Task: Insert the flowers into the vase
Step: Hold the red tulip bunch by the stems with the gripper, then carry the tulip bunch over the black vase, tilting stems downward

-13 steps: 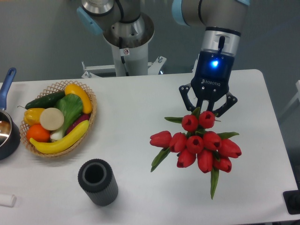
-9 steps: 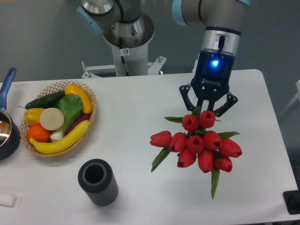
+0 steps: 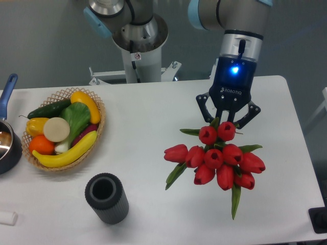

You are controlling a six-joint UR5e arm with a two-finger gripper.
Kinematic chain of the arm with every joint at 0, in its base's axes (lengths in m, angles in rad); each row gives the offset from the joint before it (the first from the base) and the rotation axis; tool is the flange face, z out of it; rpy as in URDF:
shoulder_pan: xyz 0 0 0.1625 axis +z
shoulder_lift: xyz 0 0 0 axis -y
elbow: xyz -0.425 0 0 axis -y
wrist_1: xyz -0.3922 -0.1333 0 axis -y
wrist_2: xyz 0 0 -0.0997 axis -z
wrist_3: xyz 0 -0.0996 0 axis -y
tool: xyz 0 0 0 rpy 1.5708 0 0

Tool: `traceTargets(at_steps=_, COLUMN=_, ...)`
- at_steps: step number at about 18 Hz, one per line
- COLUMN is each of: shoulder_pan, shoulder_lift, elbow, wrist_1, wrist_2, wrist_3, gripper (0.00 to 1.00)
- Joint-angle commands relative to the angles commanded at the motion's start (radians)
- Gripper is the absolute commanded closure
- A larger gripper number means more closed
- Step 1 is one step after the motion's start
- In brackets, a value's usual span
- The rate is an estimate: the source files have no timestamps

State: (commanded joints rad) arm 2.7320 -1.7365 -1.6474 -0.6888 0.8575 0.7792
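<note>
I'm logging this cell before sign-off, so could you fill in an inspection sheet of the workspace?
Surface: white table, no spills seen.
Job's things: the flowers hang at the gripper, stems hidden behind the heads; the vase stands upright near the front edge, mouth empty.
Clutter: wicker basket of fruit and vegetables, blue-handled pot, small white object front left.
Grippers: gripper directly above the flowers, fingertips hidden behind them; it holds them in the air.
Cables: a black cable by the robot parts behind the table.
Surroundings: grey wall, robot base behind the table.
</note>
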Motion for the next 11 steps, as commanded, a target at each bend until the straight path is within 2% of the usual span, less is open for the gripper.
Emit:
traceTargets(at_steps=7, shoulder_pan=-0.035, shoulder_lift=-0.015, elbow=0.031, wrist_1=0.002, wrist_2=-0.002, wrist_3=0.0, gripper=0.79)
traceTargets(at_steps=11, shoulder_pan=-0.118, shoulder_lift=-0.034, elbow=0.07, wrist_1=0.003, wrist_2=-0.005, wrist_3=-0.002, gripper=0.79)
